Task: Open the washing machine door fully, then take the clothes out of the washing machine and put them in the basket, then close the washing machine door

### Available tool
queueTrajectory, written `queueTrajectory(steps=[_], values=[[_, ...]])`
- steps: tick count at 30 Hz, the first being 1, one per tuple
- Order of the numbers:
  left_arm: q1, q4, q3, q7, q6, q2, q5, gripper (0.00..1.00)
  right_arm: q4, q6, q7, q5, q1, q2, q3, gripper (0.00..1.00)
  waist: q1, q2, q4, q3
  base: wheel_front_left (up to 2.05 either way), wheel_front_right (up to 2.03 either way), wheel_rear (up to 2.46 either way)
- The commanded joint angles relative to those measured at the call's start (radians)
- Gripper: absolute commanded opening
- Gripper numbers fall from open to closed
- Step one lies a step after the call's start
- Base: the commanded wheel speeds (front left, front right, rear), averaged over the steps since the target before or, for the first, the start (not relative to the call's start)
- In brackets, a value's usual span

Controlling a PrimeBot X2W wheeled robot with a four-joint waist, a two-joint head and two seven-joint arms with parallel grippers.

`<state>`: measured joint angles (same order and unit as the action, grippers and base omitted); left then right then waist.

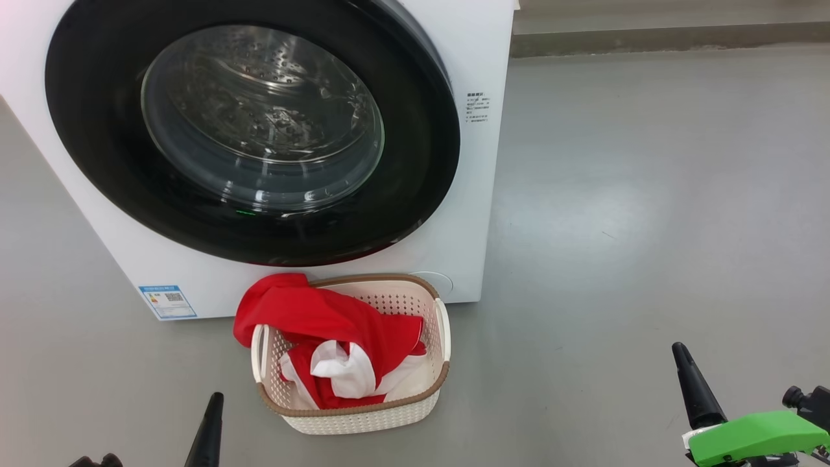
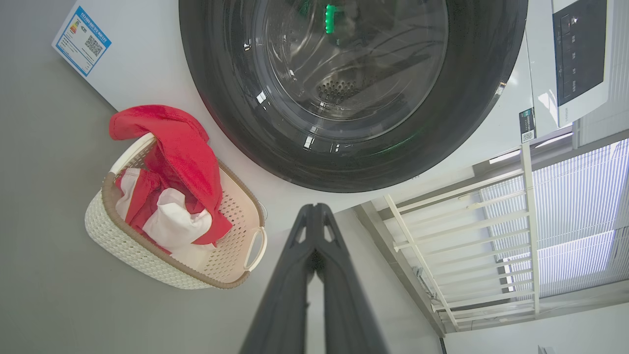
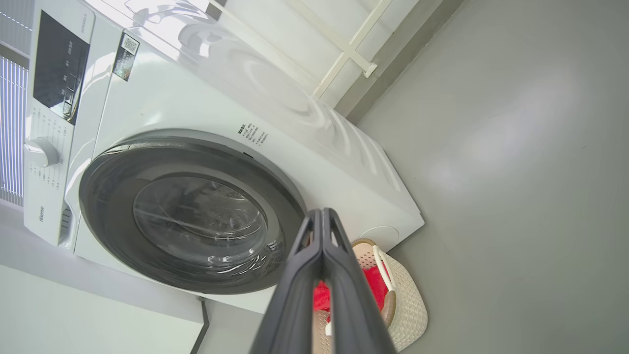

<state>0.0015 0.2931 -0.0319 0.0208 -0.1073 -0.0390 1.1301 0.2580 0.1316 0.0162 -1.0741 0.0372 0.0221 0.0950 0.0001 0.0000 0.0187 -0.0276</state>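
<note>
The white washing machine (image 1: 467, 214) fills the head view's upper left. Its door (image 1: 97, 117), black-rimmed with a glass bowl, lies shut against the front. Red and white clothes (image 1: 324, 324) are piled in the cream basket (image 1: 363, 421) on the floor just before the machine, one red fold hanging over the basket's back left rim. My left gripper (image 1: 216, 397) sits low, left of the basket, shut and empty. My right gripper (image 1: 679, 350) hovers far to the basket's right, also shut and empty. Both wrist views show the door (image 2: 491, 98) (image 3: 103, 177), basket (image 2: 123, 246) (image 3: 413, 305) and clothes (image 2: 186, 157) (image 3: 373, 285).
Grey floor (image 1: 648, 194) spreads to the right of the machine. A blue label (image 1: 167, 301) sits at the machine's lower left. A white railing (image 2: 467, 236) and a window blind (image 2: 580, 196) stand beyond the machine. The control panel (image 3: 59, 69) tops the washer's front.
</note>
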Motion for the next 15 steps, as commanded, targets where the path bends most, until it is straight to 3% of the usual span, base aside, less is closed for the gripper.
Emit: queueTrajectory(steps=[1, 15], values=[[-0.048, -0.031, -0.028, -0.008, -0.010, -0.008, 0.028, 0.00, -0.024, 0.000, -0.006, -0.034, -0.055, 0.016, -0.004, 0.00, -0.0001, 0.0000, -0.001, 0.001, 0.00, 0.00, 0.00], [-0.069, -0.036, -0.046, -0.051, -0.015, -0.009, 0.181, 0.00, -0.020, 0.000, -0.048, -0.204, -0.086, 0.021, 0.004, 0.00, -0.0001, 0.0000, -0.007, 0.011, 0.00, 0.00, 0.00]])
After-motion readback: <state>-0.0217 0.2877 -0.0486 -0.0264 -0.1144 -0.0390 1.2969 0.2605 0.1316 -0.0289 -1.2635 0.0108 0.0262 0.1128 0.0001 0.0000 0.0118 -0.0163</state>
